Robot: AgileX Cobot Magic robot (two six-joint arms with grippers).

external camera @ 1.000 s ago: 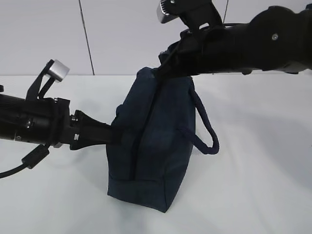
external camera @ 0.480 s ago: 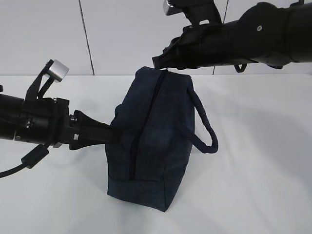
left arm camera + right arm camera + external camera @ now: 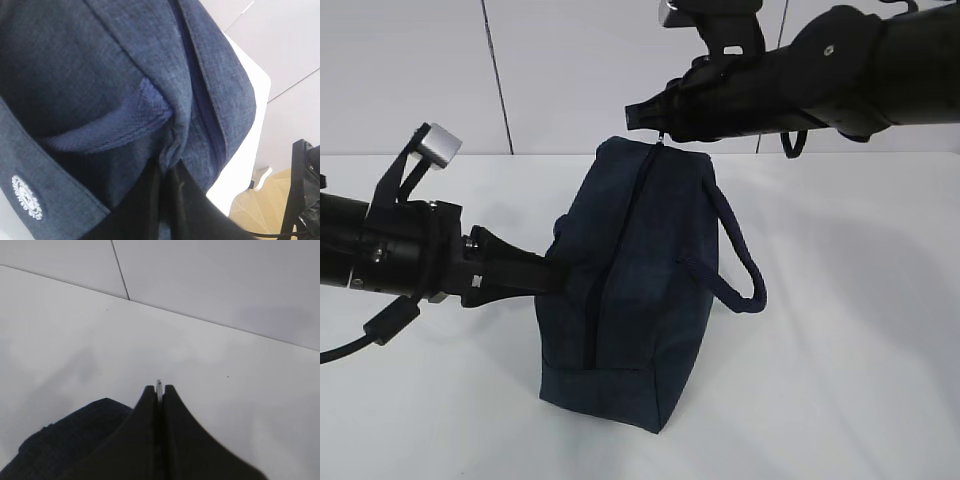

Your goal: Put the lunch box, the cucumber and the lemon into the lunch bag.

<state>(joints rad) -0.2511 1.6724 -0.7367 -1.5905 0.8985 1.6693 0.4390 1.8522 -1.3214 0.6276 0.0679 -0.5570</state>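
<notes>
The dark navy lunch bag (image 3: 640,290) stands on its base on the white table. Its zipper (image 3: 605,270) runs along the top from front to back. My left gripper (image 3: 555,275) is shut on a fold of the bag's fabric at mid-height on its left side. In the left wrist view the fingertips (image 3: 165,172) pinch that fold (image 3: 172,150) beside a loop handle (image 3: 100,135). My right gripper (image 3: 632,116) hovers just above the bag's far end. It is shut on the silver ring pull (image 3: 159,384), which pokes out between its tips (image 3: 159,388). The lunch box, the cucumber and the lemon are out of view.
The other loop handle (image 3: 745,270) hangs out to the bag's right. White table (image 3: 860,380) spreads around the bag, with a wall behind it. The table's far edge (image 3: 260,100) shows in the left wrist view, with floor beyond.
My right gripper has moved a short way over the bag's far end, still shut. The bag's top stands a little straighter. The left arm has not moved.
</notes>
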